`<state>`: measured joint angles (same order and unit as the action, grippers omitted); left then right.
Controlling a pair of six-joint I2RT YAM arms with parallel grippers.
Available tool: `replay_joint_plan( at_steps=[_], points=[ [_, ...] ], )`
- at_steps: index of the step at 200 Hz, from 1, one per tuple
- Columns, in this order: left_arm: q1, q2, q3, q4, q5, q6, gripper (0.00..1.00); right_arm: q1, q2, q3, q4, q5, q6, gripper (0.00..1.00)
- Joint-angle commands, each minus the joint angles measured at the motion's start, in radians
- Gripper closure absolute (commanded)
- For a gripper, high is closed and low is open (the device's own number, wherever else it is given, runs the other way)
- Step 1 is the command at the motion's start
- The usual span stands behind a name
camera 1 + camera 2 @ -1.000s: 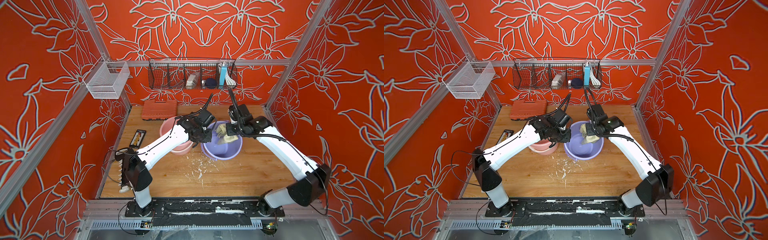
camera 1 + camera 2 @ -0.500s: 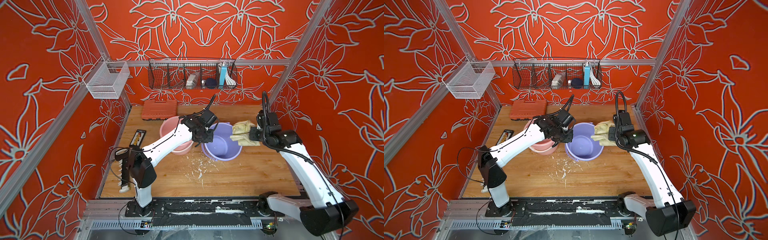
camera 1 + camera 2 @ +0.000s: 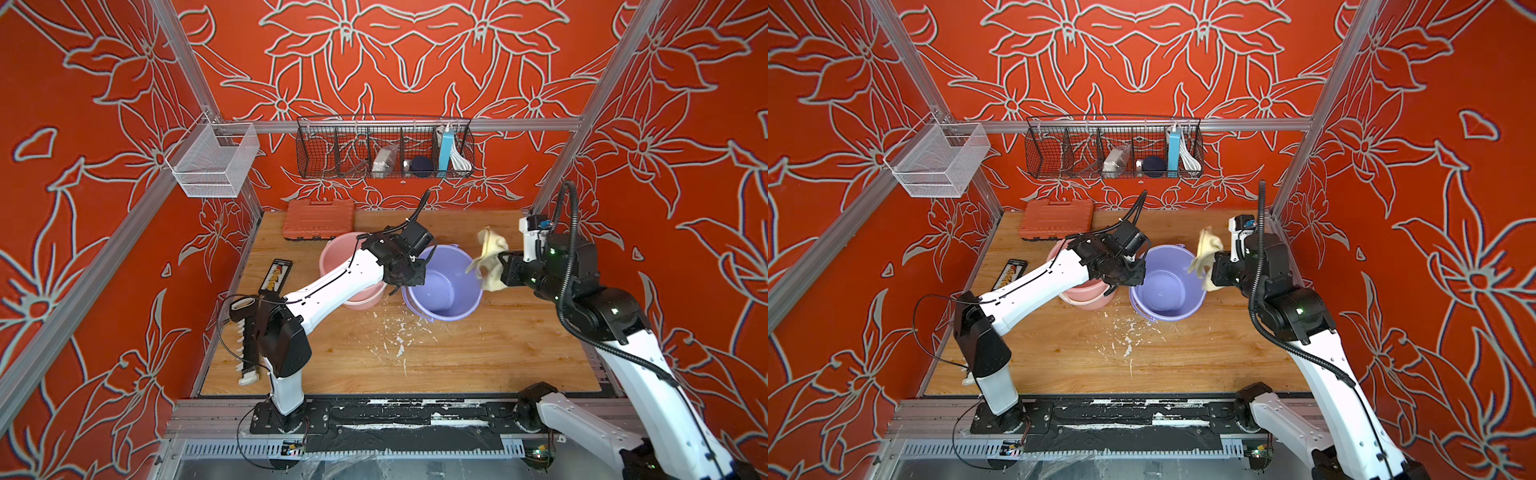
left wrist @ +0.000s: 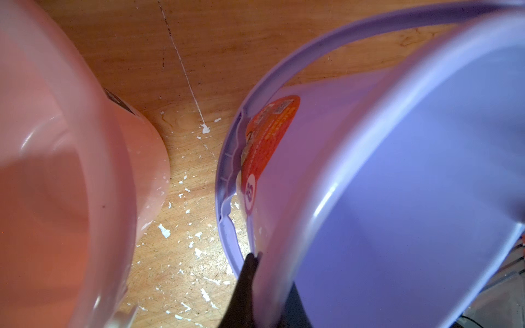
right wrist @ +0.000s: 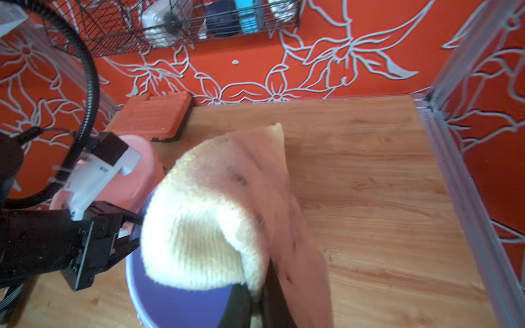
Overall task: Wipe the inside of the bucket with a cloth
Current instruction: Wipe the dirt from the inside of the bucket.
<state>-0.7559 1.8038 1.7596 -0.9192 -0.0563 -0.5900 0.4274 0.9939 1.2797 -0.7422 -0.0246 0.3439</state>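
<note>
The right tool (image 5: pixel 257 304) is clamped tight on the cloth (image 5: pixel 213 204), which hangs in the air just beside the purple bucket (image 3: pixel 446 291) (above its right rim, over the bench (image 3: pixel 457 353)). The left tool (image 3: pixel 409 276) is pinched together on that bucket's left rim, beside the pink bucket (image 3: pixel 336 257).

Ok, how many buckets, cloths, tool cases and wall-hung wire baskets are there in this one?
Buckets: 2, the pink bucket and the purple bucket
Cloths: 1, the cloth
Tool cases: 1, the orange tool case
Wire baskets: 2, the white basket and the black basket
Total: 6
</note>
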Motion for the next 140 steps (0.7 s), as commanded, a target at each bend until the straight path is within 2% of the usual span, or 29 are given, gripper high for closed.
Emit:
replay_joint_plan(
  at_steps=[1,57,85,140],
  points=[
    [0.006,-0.008,0.029,0.041,0.033,-0.017,1.0,0.052,0.082,-0.027,0.06,-0.024,-0.023,1.0],
    [0.01,-0.04,0.006,0.072,0.103,-0.043,1.0,0.087,0.268,-0.112,0.109,0.059,-0.064,1.0],
    [0.016,-0.022,0.033,0.059,0.153,-0.055,1.0,0.108,0.316,-0.15,0.12,0.101,-0.087,1.0],
    [0.018,0.024,0.125,-0.023,0.212,-0.067,1.0,0.138,0.457,-0.093,0.053,0.216,-0.143,1.0]
  ],
)
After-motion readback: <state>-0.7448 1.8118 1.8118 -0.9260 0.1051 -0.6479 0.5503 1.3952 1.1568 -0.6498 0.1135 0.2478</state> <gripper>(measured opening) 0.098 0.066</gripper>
